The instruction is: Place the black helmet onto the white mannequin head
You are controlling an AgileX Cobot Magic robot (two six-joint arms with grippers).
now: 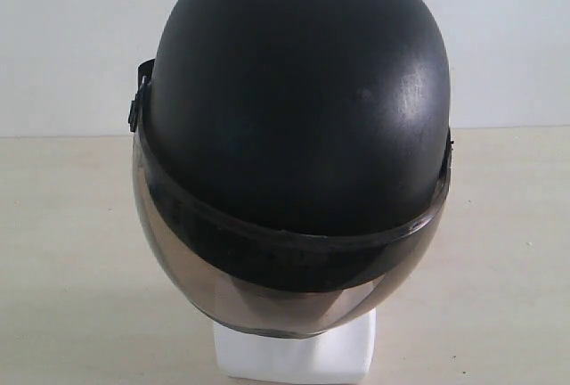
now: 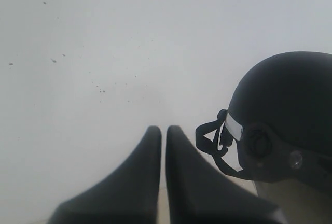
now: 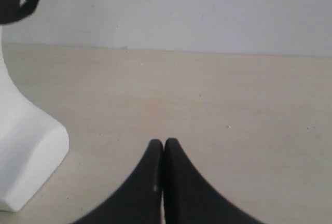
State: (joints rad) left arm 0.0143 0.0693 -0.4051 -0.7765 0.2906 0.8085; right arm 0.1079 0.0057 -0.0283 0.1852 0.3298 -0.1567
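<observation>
- The exterior camera sits very near, in front of and a bit above the black helmet point(image 1: 294, 109), which fills most of its picture.
- The left wrist camera is up high, level with the helmet, looking past the left gripper point(image 2: 163, 130) at the wall point(image 2: 104, 37). Both views show the helmet.
- The right wrist camera is low by the table point(image 3: 233, 105), looking across it past the right gripper point(image 3: 164, 143). It shares the base of the white mannequin head point(image 3: 26, 146) with the exterior view.

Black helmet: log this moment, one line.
black helmet on white mannequin head | left gripper shut, empty | right gripper shut, empty
</observation>
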